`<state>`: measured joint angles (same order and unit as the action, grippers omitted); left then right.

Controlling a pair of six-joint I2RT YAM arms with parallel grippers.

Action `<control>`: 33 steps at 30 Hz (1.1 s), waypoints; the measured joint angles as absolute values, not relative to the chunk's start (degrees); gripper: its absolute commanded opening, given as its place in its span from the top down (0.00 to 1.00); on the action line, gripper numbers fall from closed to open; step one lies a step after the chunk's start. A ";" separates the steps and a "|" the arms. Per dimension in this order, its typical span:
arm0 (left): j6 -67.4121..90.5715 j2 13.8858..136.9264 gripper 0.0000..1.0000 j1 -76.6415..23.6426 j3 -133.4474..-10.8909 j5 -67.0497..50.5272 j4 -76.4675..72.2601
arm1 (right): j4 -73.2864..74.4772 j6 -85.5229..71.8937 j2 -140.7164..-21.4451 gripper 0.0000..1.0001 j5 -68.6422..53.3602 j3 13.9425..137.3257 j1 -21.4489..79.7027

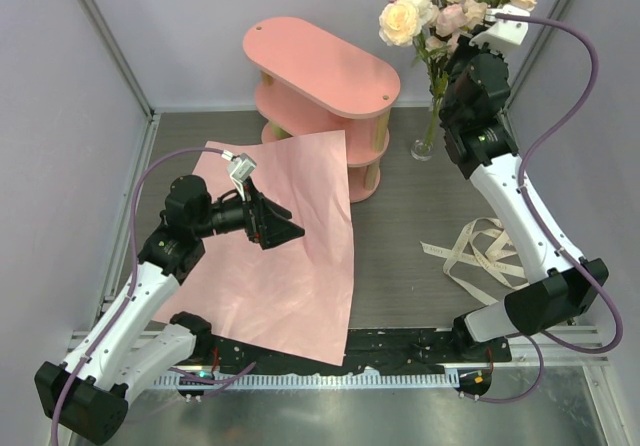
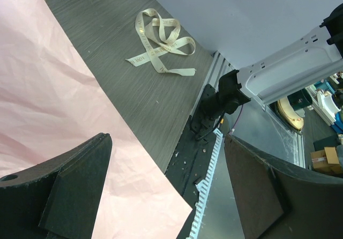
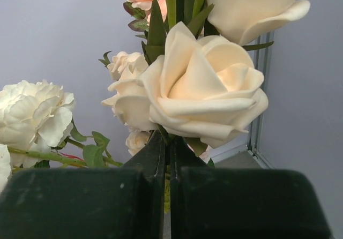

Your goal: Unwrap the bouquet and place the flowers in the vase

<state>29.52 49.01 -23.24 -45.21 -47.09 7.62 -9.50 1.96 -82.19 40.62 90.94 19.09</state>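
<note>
Jaws of my right gripper [image 3: 168, 142] pinch a stem of the flowers [image 3: 203, 89] under a cream bloom while my left gripper [image 2: 167, 142] stands spread over pink paper [image 2: 43, 89].

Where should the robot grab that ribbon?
A curled loop of the ribbon, from straight above. Its ends lie flat on the table, but the loops seem to stand up a little, so they should be easier to pinch across.

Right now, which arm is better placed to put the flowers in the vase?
The right arm. Its end effector is shut on the flowers, whose stems run down to the vase. The left end effector hangs open over the pink paper.
</note>
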 measured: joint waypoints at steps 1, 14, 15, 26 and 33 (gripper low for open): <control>29.52 49.01 0.10 -23.24 -45.21 -47.09 7.62 | -9.87 2.46 -82.56 0.99 40.62 91.20 19.09; 29.52 49.12 0.10 -23.24 -45.21 -47.09 7.62 | -12.95 5.78 -83.64 0.99 40.80 94.65 19.05; 29.52 49.12 0.10 -23.24 -45.21 -47.09 7.60 | -13.08 5.87 -83.66 0.99 40.80 94.74 19.05; 29.52 49.12 0.10 -23.24 -45.21 -47.09 7.62 | -13.23 5.87 -85.80 0.99 40.82 95.20 19.05; 29.50 49.12 0.10 -23.24 -45.21 -47.09 7.62 | -13.21 5.39 -85.93 0.99 41.19 95.20 19.05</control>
